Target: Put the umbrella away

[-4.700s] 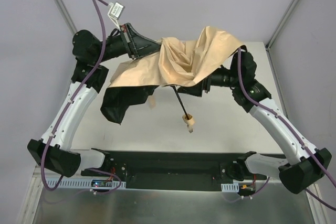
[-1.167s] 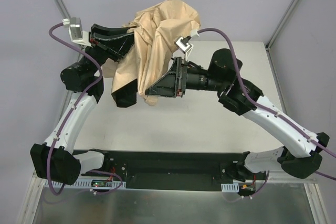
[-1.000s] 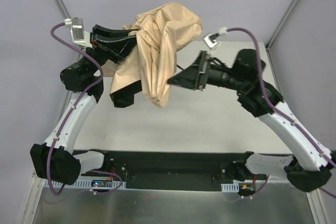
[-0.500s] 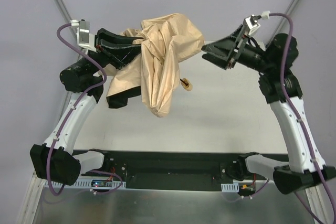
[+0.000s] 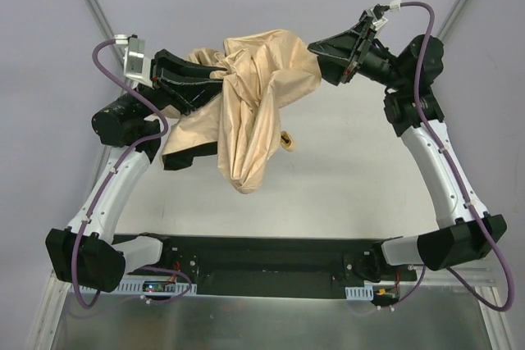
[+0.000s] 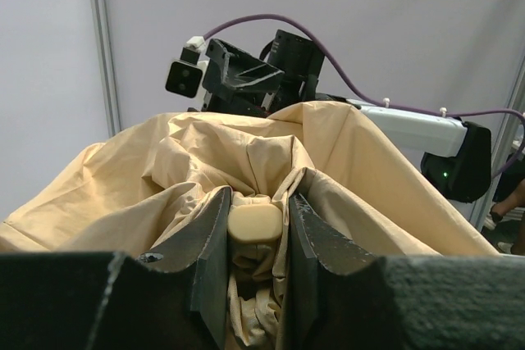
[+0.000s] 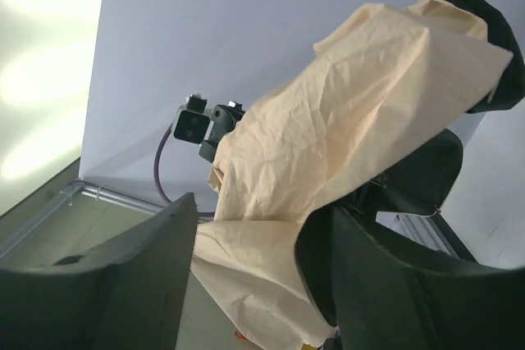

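Seen from above, two robot arms reach up over a pale tabletop [image 5: 353,178] and meet at a beige umbrella [image 5: 258,96] held in the air between them; the umbrella is half collapsed, its canopy bunched into loose folds. The fabric hangs in a long drooping point towards the near side, above the tabletop rather than resting on it; a flap of black lining [image 5: 176,157] shows beneath the fabric on the left. A small pale knob handle [image 5: 287,140] peeks out from under the canopy on the right, at the end of a thin dark shaft.

The left hand [image 6: 257,202] comes in from the left at the top of the canopy; its wrist view shows the two dark fingers [image 6: 205,243] clamped on a pale rounded cap [image 6: 256,223] in the middle of the gathered cloth, with fabric bulging up on both sides.

The right hand [image 5: 316,61] is raised high at the canopy's right edge; in its wrist view the fingers [image 7: 131,284] stand wide apart, a fold of beige fabric lies in the gap, reaching across to both fingers, but nothing is pinched.
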`<state>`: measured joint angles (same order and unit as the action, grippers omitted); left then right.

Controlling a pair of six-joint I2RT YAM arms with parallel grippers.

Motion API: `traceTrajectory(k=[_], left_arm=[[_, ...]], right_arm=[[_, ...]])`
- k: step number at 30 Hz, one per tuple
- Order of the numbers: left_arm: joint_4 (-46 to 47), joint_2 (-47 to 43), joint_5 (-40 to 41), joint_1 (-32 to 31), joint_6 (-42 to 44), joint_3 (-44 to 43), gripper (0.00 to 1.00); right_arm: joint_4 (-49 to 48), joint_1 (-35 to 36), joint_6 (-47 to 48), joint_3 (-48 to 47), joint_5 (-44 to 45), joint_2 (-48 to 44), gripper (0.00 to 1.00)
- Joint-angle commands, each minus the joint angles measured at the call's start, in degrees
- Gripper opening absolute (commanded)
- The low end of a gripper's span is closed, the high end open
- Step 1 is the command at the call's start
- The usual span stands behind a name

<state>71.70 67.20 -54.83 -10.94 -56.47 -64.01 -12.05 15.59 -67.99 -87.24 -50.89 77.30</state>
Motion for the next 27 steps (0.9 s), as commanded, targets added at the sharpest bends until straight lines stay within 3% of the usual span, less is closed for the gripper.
traceTrajectory(k=[1, 5, 8, 9, 13, 18, 22, 27], left_arm=[[11.9, -1.6, 0.1, -0.7, 0.9, -1.8, 0.0], [11.4, -0.5, 0.8, -0.7, 2.2, -3.5, 0.0], [9.3, -0.2, 2.7, -0.7, 5.3, -3.9, 0.0], [8.7, -0.1, 3.8, -0.7, 6.4, -3.8, 0.0], [3.3, -0.8, 10.5, -0.7, 14.0, -2.7, 0.0], [-6.3, -1.8, 23.2, -0.6, 20.7, -2.5, 0.0], [-4.6, -0.8, 25.3, -0.7, 17.4, -3.2, 0.0], [-5.3, -1.6, 28.6, -0.8, 16.0, -2.4, 0.0]], right_arm=[[-12.4, 2.2, -8.7, -3.7, -3.3, 1.6, 0.58], [-12.7, 3.8, -8.4, -3.6, -3.5, -0.3, 0.41], [-12.6, 3.8, -7.7, -3.4, -2.5, -2.7, 0.06], [-13.0, 3.9, -7.3, -3.5, -1.9, -3.5, 0.01], [-12.0, 6.7, -3.0, -1.2, 0.5, -9.1, 0.01], [-11.6, 18.2, 5.7, 4.4, 7.8, -13.9, 0.01], [-15.0, 27.5, 8.1, 2.6, 13.9, -9.2, 0.01], [-14.8, 35.3, 9.4, -5.0, 14.3, -0.3, 0.01]])
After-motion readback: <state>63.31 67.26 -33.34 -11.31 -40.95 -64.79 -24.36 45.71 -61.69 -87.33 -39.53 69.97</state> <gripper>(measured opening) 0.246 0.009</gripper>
